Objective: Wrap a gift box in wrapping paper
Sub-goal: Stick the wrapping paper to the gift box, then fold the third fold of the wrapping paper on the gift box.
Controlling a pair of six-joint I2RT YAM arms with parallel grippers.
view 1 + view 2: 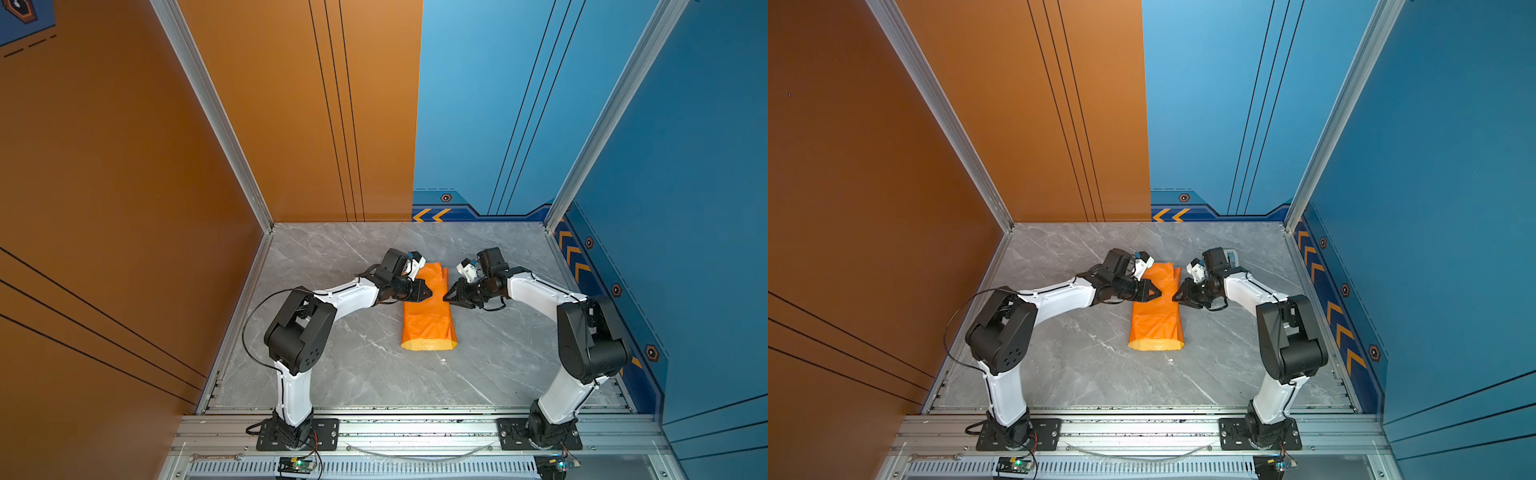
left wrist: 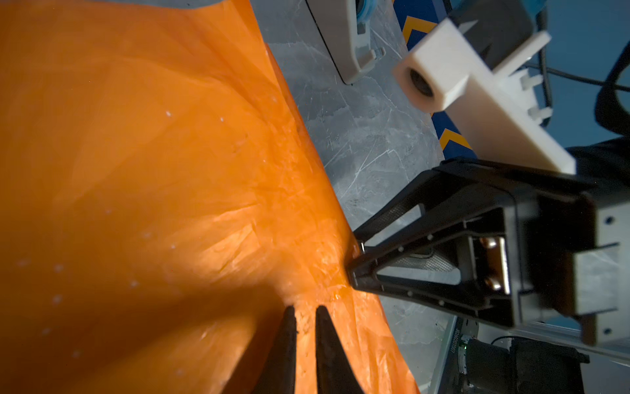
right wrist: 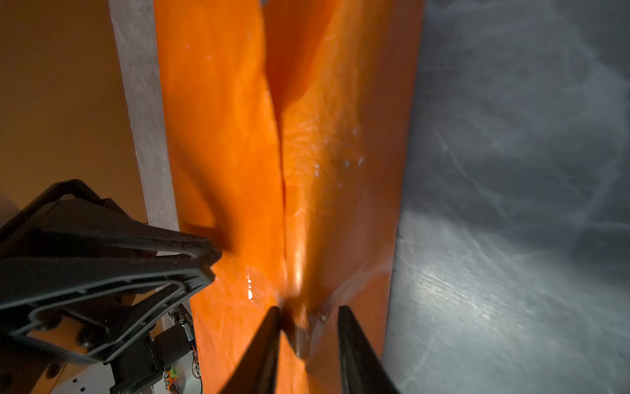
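Note:
The wrapping paper point(image 1: 426, 320) lies mid-table folded into a long orange tube, its pale yellow edge showing at the near end. The gift box is hidden, presumably under the paper. My left gripper point(image 1: 430, 293) comes in from the left onto the tube's top, and in the left wrist view the left gripper point(image 2: 304, 308) is slightly open at the paper point(image 2: 153, 170). My right gripper point(image 1: 445, 297) faces it from the right. In its wrist view the right gripper point(image 3: 310, 308) stands open astride a raised fold beside the seam of the paper point(image 3: 324, 153).
A white tape dispenser point(image 2: 341, 44) with a blue roll stands on the grey marble table point(image 1: 353, 365) behind the right wrist, also seen in a top view point(image 1: 1231, 252). Orange and blue walls close in the back and both sides. A metal rail point(image 1: 415, 428) runs along the front.

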